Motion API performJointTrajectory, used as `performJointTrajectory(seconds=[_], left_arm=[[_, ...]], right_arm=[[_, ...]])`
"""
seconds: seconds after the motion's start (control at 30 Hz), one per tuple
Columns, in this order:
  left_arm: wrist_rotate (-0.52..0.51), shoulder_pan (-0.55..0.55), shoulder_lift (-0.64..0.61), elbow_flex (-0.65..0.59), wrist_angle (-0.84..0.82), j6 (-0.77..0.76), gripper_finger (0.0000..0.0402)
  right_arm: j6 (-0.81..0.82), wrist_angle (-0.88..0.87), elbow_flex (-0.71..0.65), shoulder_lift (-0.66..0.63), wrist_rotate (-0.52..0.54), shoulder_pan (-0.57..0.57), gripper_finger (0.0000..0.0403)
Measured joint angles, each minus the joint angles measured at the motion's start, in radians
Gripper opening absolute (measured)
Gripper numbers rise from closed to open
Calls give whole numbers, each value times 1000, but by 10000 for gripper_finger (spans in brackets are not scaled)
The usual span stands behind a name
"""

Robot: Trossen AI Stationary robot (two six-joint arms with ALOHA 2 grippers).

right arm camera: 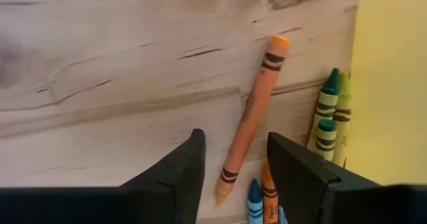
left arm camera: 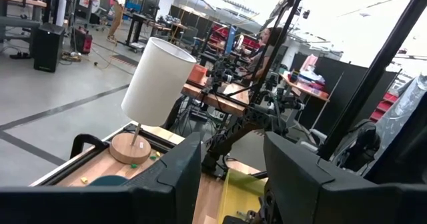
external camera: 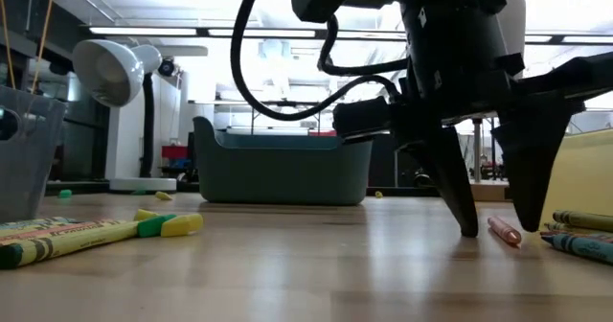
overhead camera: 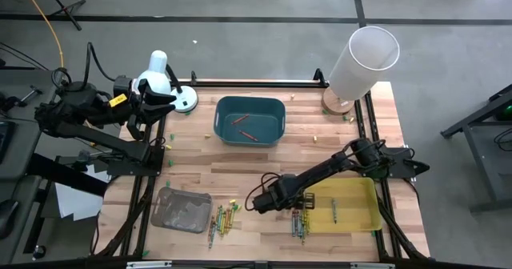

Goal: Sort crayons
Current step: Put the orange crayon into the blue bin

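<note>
Right hand (right arm camera: 233,159) released astride orange crayon (right arm camera: 253,117), black label bands unreadable, left hand (left arm camera: 230,177) released

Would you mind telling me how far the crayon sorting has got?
Done: a few crayons lie in the teal bin and one in the yellow tray. In hand: the right gripper, jaws open, straddles an orange crayon. Left: loose piles on the table. The left gripper waits by the lamp.
</note>
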Motion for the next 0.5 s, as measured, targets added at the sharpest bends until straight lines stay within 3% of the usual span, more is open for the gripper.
performJointTrajectory(seconds=[0.1, 0.23, 0.4, 0.5], left_arm=[[0, 0, 0, 0, 0, 0, 152], [0, 0, 0, 0, 6, 0, 152], [0, 0, -10, 0, 7, -1, 152], [0, 0, -25, 24, -8, -11, 152]], right_arm=[[-43, 11, 0, 2, -14, -2, 112], [-90, 26, 2, 3, 2, -2, 21], [-156, -1, 29, 0, 33, 0, 19], [-202, 5, 63, -31, 167, 17, 5]])
